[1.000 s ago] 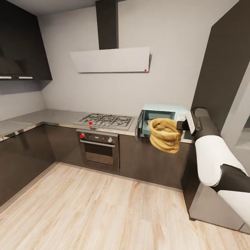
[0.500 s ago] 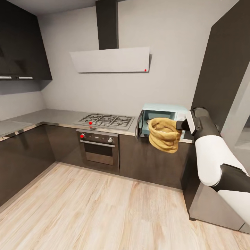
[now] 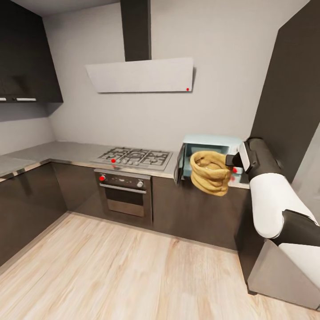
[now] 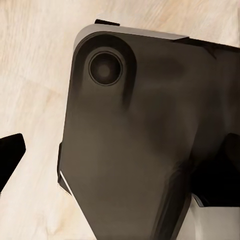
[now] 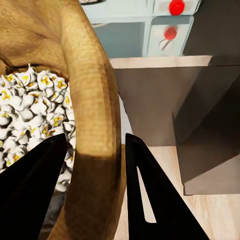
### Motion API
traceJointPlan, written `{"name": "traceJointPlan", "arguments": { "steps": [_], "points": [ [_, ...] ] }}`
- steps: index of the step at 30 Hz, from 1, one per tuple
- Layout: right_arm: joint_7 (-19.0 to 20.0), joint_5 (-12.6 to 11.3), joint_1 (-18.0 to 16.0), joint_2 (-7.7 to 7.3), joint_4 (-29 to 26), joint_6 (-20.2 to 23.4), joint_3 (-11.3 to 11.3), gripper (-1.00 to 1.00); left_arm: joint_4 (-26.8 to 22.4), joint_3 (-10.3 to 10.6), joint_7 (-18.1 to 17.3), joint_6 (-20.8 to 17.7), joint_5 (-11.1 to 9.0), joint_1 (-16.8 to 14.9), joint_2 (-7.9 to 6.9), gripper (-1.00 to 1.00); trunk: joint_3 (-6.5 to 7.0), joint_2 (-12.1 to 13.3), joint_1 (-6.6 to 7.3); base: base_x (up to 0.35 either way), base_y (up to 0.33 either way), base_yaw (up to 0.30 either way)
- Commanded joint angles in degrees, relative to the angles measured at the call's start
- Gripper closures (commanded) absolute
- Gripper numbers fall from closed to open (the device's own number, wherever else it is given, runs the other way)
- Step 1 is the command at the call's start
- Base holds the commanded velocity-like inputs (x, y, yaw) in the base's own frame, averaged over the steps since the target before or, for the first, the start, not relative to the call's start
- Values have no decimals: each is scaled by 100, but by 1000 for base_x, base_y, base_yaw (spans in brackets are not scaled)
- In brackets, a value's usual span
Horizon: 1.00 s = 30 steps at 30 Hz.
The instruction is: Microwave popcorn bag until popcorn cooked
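1. We carry the popcorn bag (image 3: 210, 173) in our right hand (image 3: 230, 162), held in the air in front of the microwave (image 3: 212, 151), off the table (image 3: 58, 152).
2. Right hand (image 5: 92, 187): closed partway on the bag's rolled rim, one finger inside by the popcorn (image 5: 30, 117), one finger outside the wall. The grip looks firm.
3. Left hand: the left wrist view looks at a dark robot part (image 4: 135, 145) over wooden floor (image 4: 30, 90), with a dark fingertip at each side edge, wide apart. The hand is open, and nothing shows in it.
4. The microwave door (image 3: 178, 163) stands open, swung to the left, so the cavity is free to enter.
5. Step in hand, as we judge it: bring the bag to the opening and set it inside.
6. To do it well: keep the mouth up so no popcorn spills; go in straight and level; clear the door edge and the top of the opening; lower onto the cavity floor before letting go; pull the inner finger out upward so it does not tip the bag.
7. Risk: the bag is soft and held by one side of the rim, so it may sag or swing.
8. Counts: one bag, one heap of popcorn with many pieces, one microwave, one hob (image 3: 134, 157), one oven (image 3: 123, 192), one hood (image 3: 141, 75).
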<state>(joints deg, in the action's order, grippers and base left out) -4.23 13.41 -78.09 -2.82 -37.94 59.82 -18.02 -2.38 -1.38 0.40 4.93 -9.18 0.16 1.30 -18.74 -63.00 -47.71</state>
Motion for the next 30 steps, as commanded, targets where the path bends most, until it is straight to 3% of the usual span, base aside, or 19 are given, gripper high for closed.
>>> {"name": "traceJointPlan", "arguments": {
  "steps": [1, 16, 23, 30],
  "points": [
    [-16, -6, -5, 2, -3, 18, -9, 100, -8, -10, 4, 8, -31, 2, 2, -100, -6, -3, -4, 324, 0, 0],
    [-24, 2, -5, -36, 0, 18, 16, 100, -8, -11, 4, 8, -31, 2, 2, -100, -6, -3, -4, 324, 0, 0],
    [-47, 15, -5, -225, 759, 18, 0, 100, -8, -11, 4, 8, -31, 2, 2, -100, -6, -3, -4, 321, 0, 0],
    [-48, 12, -5, -260, 849, 18, -16, 100, -8, -11, 4, 8, -31, 2, 2, -100, -6, -3, -4, 247, 0, 0]
  ]
}}
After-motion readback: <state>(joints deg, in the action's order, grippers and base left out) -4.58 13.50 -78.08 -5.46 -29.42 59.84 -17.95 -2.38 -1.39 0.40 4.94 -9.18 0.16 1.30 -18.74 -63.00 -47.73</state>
